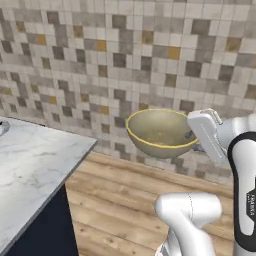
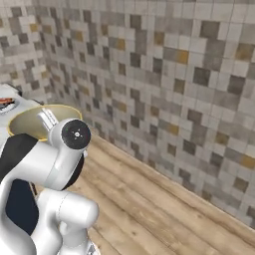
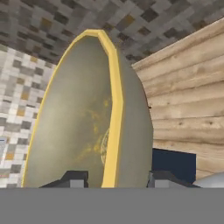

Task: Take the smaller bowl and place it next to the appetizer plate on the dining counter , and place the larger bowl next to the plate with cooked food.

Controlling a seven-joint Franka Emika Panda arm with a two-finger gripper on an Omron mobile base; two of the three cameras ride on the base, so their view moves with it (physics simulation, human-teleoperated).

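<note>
Clearly the second half of the job is in hand: the larger bowl [image 1: 161, 132] is off any surface, carried in the air over the wooden floor [image 1: 130, 200] in front of the tiled wall [image 1: 125, 60], just beyond the corner of the dining counter [image 1: 30, 165]. In the hand view the gripper [image 3: 116, 178] pinches the bowl's wall at the yellowish rim, one fingertip inside and one outside, so the jaws stand part-way apart with the ceramic between them. In the left base view the bowl hangs mouth-up with a slight tilt, the hand at its right edge.

By my reading, what remains is to bring the bowl over the marble, find the plate with cooked food, and lower the bowl beside it without touching it before letting go. The one-sided rim grip suggests the bowl could swing or slip if moved sharply, so a slow, level carry seems wise.

Much is hard to make out. In the right base view the arm's own links cover most of the bowl, and a sliver of something round with red on it at the far left edge may be the target plate, but it is cut off. Most of the counter top lies outside the frames
</note>
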